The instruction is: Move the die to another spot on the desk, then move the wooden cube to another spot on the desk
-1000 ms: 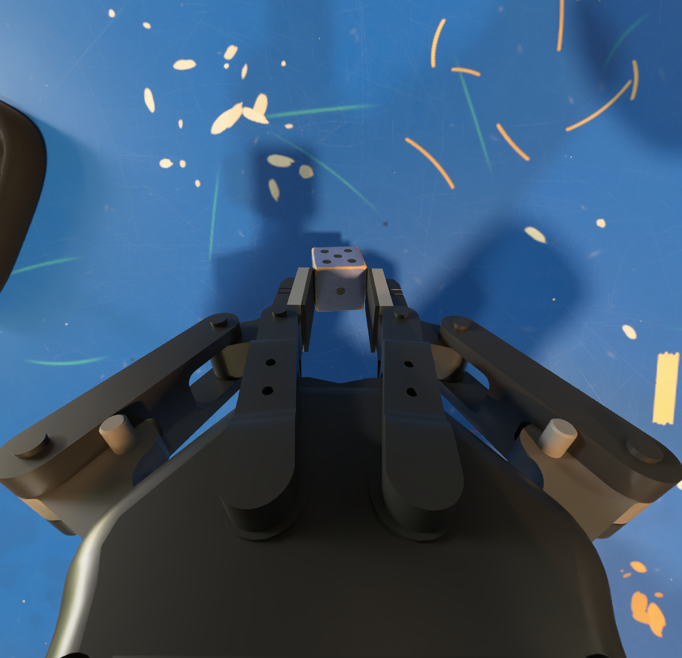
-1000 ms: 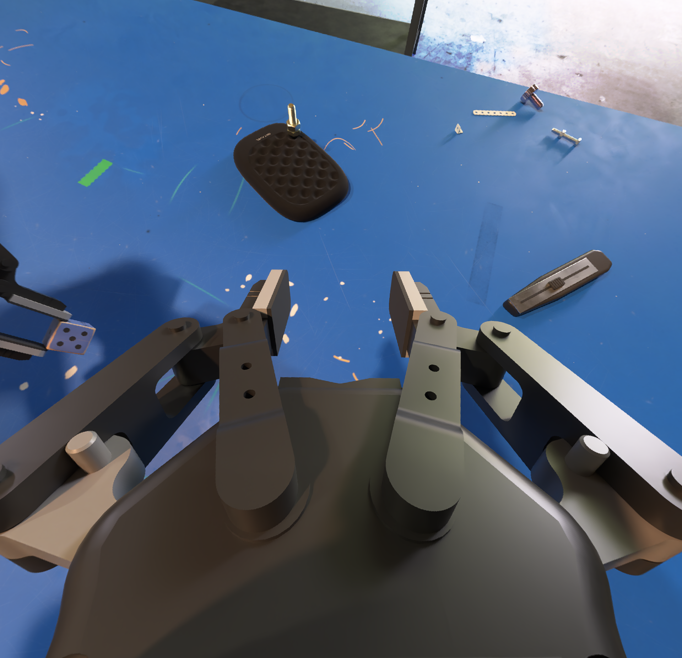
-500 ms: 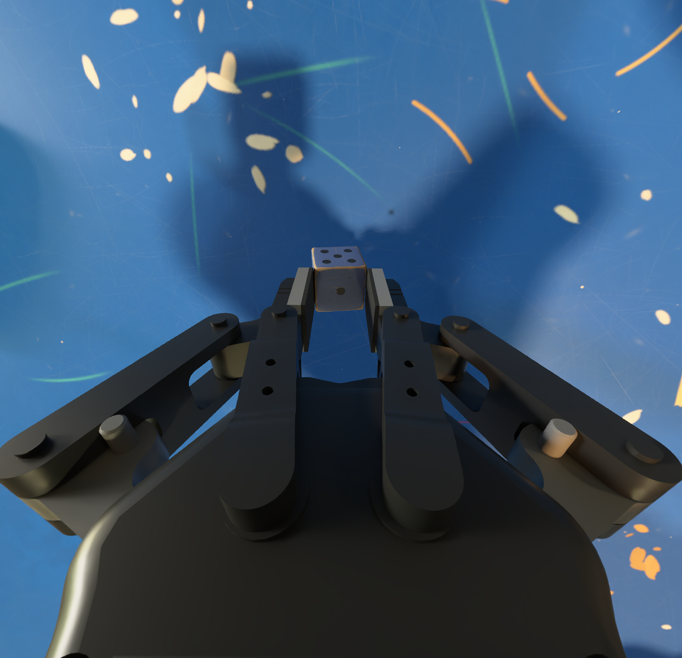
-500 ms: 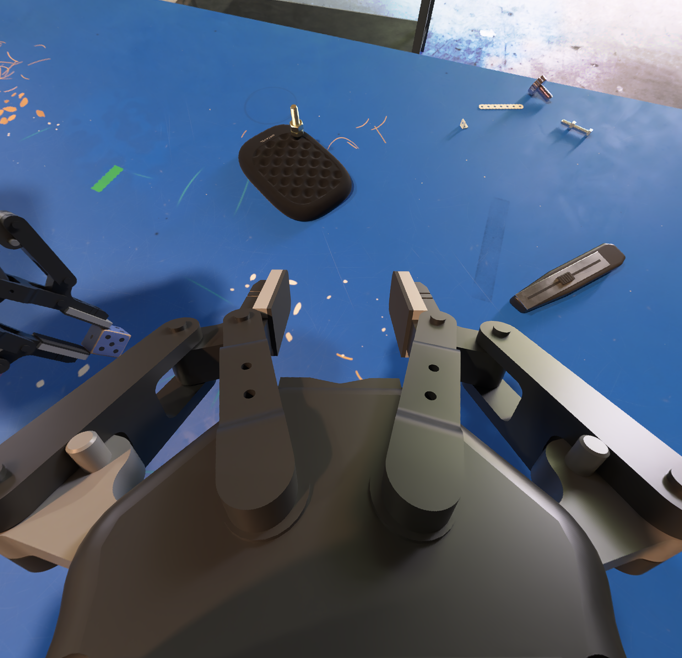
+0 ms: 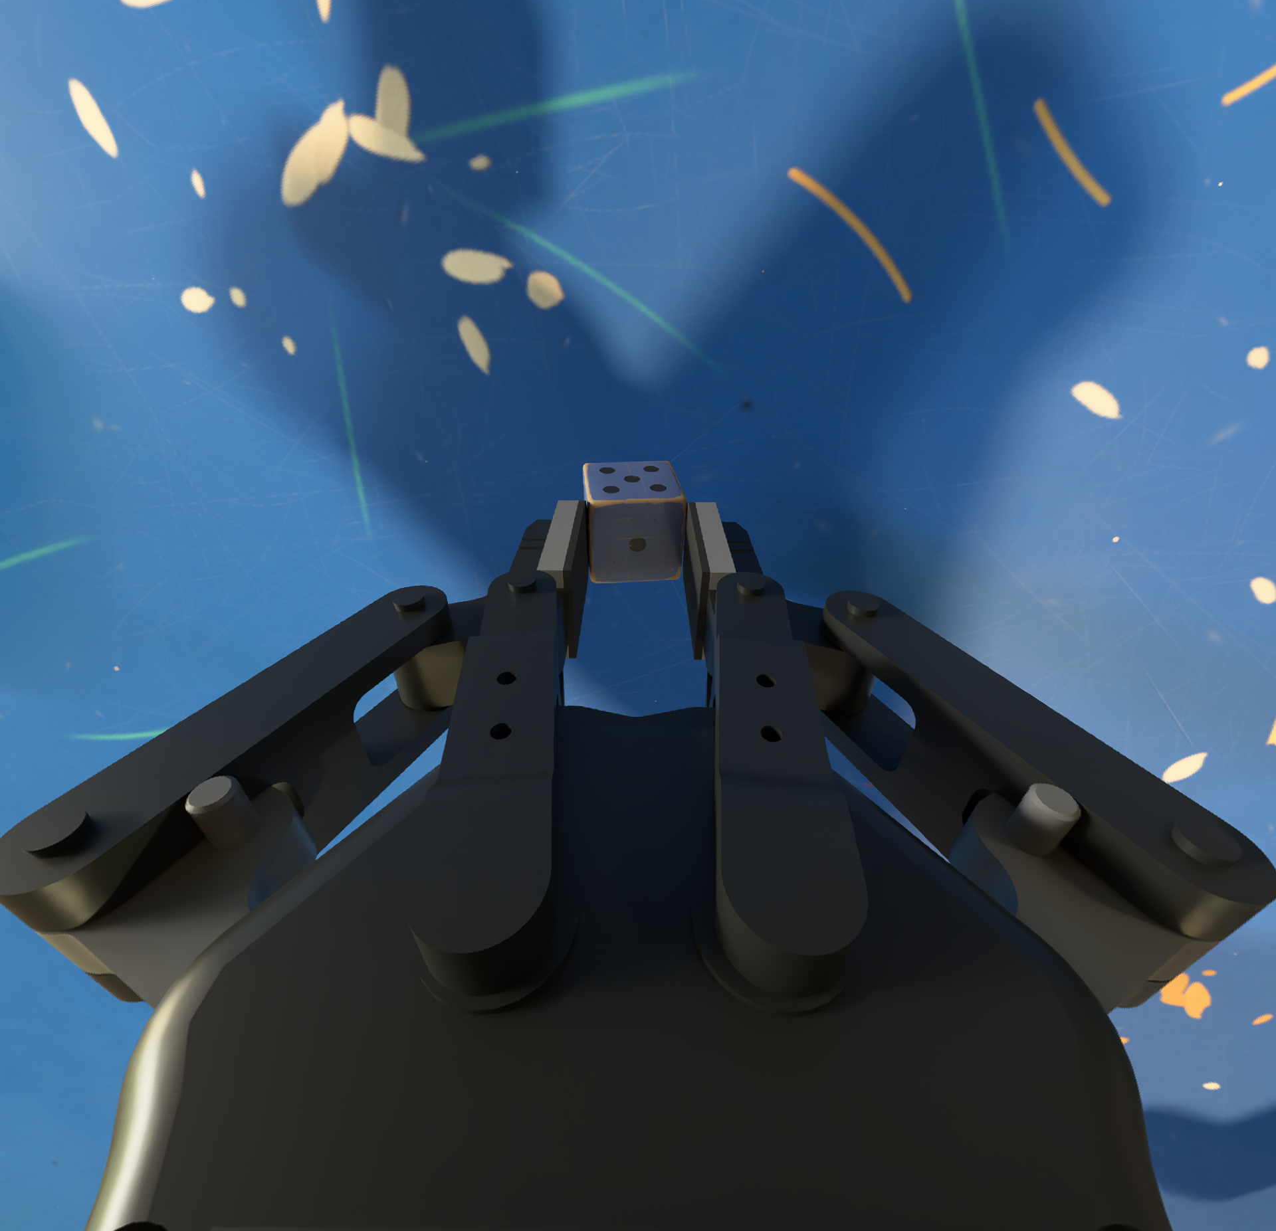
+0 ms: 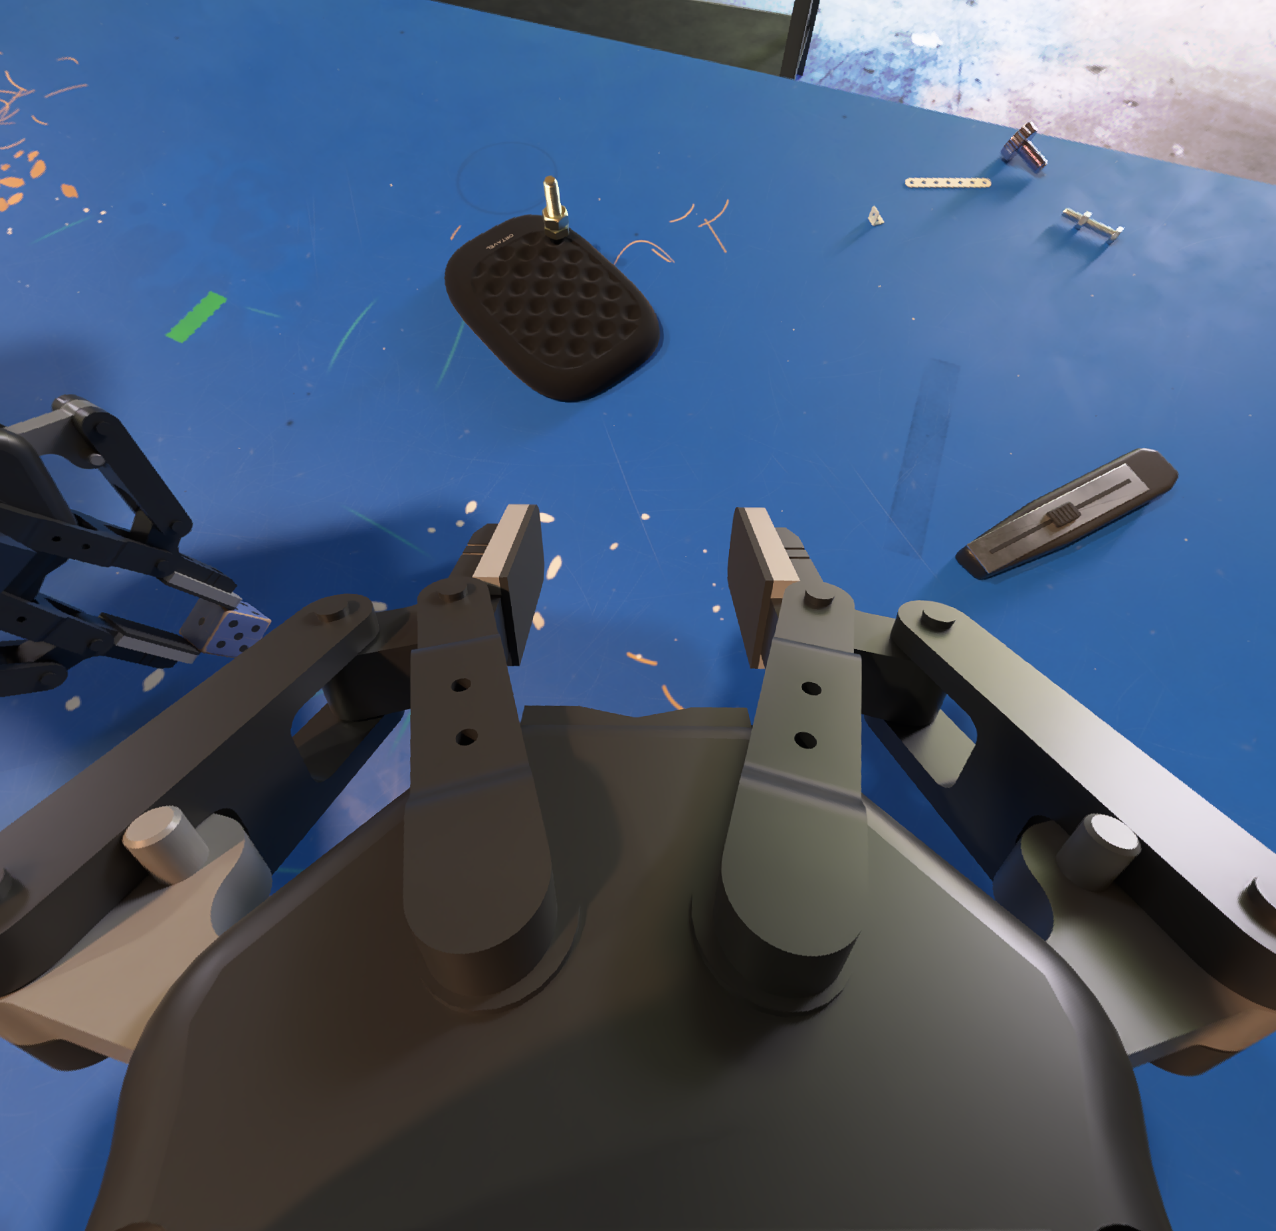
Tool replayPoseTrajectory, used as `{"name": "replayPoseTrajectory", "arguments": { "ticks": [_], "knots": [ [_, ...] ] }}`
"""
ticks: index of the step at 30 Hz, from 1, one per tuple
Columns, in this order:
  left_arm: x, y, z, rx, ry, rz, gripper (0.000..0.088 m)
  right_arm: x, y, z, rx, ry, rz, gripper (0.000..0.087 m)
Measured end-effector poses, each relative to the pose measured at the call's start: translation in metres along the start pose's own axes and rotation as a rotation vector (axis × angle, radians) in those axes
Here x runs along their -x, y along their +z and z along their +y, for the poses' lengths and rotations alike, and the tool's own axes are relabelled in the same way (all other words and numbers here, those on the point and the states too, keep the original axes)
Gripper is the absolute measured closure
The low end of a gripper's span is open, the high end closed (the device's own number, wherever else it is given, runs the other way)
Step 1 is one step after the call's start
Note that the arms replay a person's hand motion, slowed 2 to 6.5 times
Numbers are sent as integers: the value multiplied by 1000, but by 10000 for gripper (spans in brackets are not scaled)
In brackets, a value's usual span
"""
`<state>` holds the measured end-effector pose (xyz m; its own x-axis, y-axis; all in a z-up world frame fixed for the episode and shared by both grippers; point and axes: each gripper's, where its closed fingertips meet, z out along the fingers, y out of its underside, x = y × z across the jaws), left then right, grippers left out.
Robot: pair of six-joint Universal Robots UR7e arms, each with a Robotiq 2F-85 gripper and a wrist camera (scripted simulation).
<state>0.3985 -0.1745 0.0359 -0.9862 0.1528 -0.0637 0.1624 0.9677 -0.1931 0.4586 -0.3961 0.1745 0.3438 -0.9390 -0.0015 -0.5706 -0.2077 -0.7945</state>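
My left gripper [image 5: 634,542] is shut on a small white die [image 5: 635,528] with black pips and holds it above the blue desk [image 5: 897,508]. In the right wrist view the left gripper [image 6: 207,621] shows at the left edge, with the die [image 6: 238,632] between its pads, close to the desk. My right gripper [image 6: 634,563] is open and empty above the desk. No wooden cube shows in either view.
A black dimpled pad [image 6: 552,314] with a brass bolt [image 6: 554,207] at its far end lies ahead of the right gripper. A dark utility knife [image 6: 1067,513] lies at the right. Small metal parts [image 6: 1022,152] lie near the desk's far edge. Green tape [image 6: 195,316] lies at the left.
My left gripper has carried the die toward my right gripper and lower toward the desk. The right gripper has stayed open and shifted only slightly.
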Motion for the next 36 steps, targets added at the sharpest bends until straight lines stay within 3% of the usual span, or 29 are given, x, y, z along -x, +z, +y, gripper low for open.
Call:
{"name": "replayPoseTrajectory", "arguments": {
  "ticks": [18, 36],
  "knots": [
    [6, 11, 0, 89, 36, 39, 624, 1, 6, 7, 28, 7, -30, 387],
    [9, 16, -5, 82, 5, 92, 625, -1, 11, 16, 68, 14, -37, 387]
  ]
}}
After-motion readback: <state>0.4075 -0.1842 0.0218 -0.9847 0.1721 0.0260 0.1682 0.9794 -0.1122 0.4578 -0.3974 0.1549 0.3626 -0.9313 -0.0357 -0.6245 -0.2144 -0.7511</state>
